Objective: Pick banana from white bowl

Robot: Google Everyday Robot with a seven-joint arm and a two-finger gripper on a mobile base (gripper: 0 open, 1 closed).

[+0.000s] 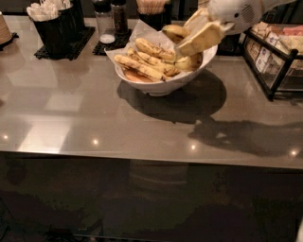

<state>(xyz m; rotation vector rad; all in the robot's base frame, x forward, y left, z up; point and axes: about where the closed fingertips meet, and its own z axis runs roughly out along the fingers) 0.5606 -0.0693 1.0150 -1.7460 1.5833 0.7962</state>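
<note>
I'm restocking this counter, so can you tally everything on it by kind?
Bowl: 1
Bananas: at least 5 visible, all in the bowl
Black cups: 3
Shakers: 2
Wire rack: 1
Cut-off tan item, left edge: 1
Total: at least 13, not counting the gripper over the bowl's right side.

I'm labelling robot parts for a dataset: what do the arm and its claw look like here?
The claw, above the white bowl on its right side near the top of the view, is pale cream-tan, flat and paddle-shaped. It joins a rounded, glossy white wrist housing. No cables or markings are visible.
</note>
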